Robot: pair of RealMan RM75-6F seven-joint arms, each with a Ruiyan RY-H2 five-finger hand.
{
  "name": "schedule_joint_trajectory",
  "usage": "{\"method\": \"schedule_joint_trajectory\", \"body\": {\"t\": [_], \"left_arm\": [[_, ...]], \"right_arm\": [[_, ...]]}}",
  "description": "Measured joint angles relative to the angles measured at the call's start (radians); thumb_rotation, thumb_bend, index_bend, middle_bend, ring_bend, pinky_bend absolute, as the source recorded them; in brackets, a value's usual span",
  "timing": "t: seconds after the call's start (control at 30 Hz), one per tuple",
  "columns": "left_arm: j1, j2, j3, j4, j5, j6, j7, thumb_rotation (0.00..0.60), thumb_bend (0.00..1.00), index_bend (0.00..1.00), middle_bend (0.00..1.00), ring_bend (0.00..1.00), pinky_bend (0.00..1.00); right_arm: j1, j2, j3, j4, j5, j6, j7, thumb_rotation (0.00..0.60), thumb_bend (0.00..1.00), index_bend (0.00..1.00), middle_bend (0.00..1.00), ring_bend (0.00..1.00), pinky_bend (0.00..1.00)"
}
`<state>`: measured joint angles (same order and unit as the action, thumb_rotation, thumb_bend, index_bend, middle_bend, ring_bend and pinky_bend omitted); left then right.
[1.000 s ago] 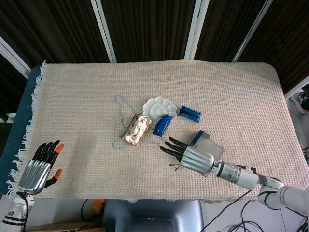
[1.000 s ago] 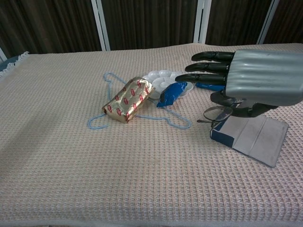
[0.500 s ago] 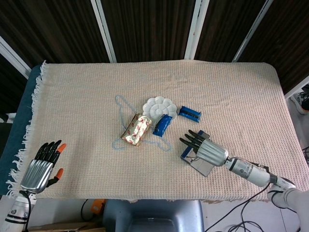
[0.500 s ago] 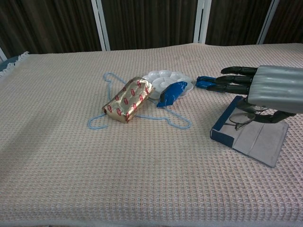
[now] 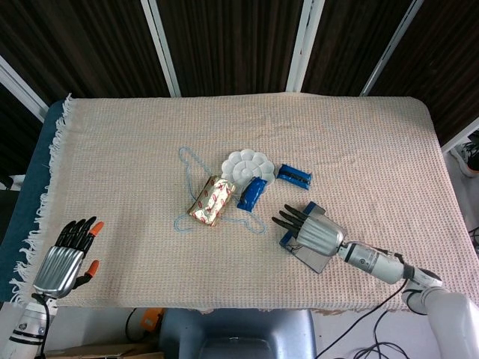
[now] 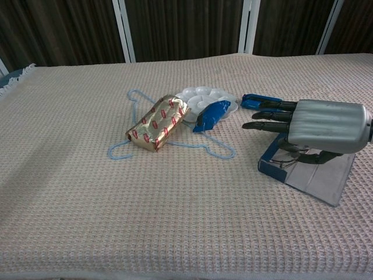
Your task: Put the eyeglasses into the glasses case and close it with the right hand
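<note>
The open glasses case (image 5: 320, 261), blue outside and grey inside, lies flat near the table's front right. My right hand (image 5: 310, 232) hovers low over it, palm down, fingers stretched toward the table's middle. In the chest view the eyeglasses (image 6: 284, 158) show under the right hand (image 6: 317, 123), pinched between thumb and fingers, just above or touching the case (image 6: 319, 178). Most of the frame is hidden by the palm. My left hand (image 5: 63, 258) rests at the front left corner, fingers apart, holding nothing.
A gold-wrapped packet (image 5: 211, 200), a light blue wire hanger (image 5: 187, 168), a white flower-shaped palette (image 5: 247, 164), a blue packet (image 5: 251, 192) and a blue clip-like item (image 5: 294, 176) cluster mid-table, just left of and behind the case. The cloth's fringe hangs at the left edge.
My right hand carried the eyeglasses rightward from beside the case to above it, then sank lower onto it. The left hand stayed put.
</note>
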<state>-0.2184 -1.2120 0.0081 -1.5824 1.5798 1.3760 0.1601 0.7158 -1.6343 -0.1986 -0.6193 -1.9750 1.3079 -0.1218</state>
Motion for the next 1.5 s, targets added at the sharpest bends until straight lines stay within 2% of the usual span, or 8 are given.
{"method": "schedule_joint_trajectory", "body": {"t": [0.57,0.97,1.13,1.2,1.27,1.37,1.5], "left_arm": [[0.002,-0.001,0.000,0.001,-0.001,0.004,0.004,0.600,0.38,0.00,0.00,0.00,0.09],[-0.001,-0.004,-0.002,0.000,-0.008,-0.002,0.011,0.600,0.38,0.00,0.00,0.00,0.09],[-0.002,-0.006,-0.002,0.001,-0.010,-0.004,0.014,0.600,0.38,0.00,0.00,0.00,0.09],[-0.002,-0.006,-0.002,0.001,-0.011,-0.005,0.016,0.600,0.38,0.00,0.00,0.00,0.09],[-0.002,-0.006,-0.002,0.000,-0.011,-0.005,0.015,0.600,0.38,0.00,0.00,0.00,0.09],[-0.001,-0.005,-0.002,0.000,-0.011,-0.004,0.013,0.600,0.38,0.00,0.00,0.00,0.09],[-0.003,-0.006,0.000,-0.002,-0.009,-0.007,0.013,0.600,0.38,0.00,0.00,0.00,0.09]], "right_arm": [[-0.001,0.032,-0.007,0.016,0.020,0.028,0.013,0.600,0.63,0.72,0.09,0.00,0.00],[0.000,0.035,-0.030,0.032,0.016,-0.004,-0.002,0.600,0.63,0.72,0.09,0.00,0.00],[0.008,0.026,-0.035,0.039,0.012,-0.014,-0.008,0.600,0.63,0.68,0.09,0.00,0.00],[0.016,0.018,-0.030,0.038,0.014,-0.018,-0.018,0.600,0.62,0.62,0.09,0.00,0.00],[0.018,0.014,-0.024,0.035,0.019,-0.023,-0.030,0.600,0.56,0.55,0.09,0.00,0.00],[0.020,0.009,-0.013,0.027,0.032,-0.028,-0.048,0.600,0.38,0.45,0.07,0.00,0.00],[0.018,0.006,-0.003,0.013,0.043,-0.018,-0.049,0.600,0.30,0.41,0.06,0.00,0.00]]}}
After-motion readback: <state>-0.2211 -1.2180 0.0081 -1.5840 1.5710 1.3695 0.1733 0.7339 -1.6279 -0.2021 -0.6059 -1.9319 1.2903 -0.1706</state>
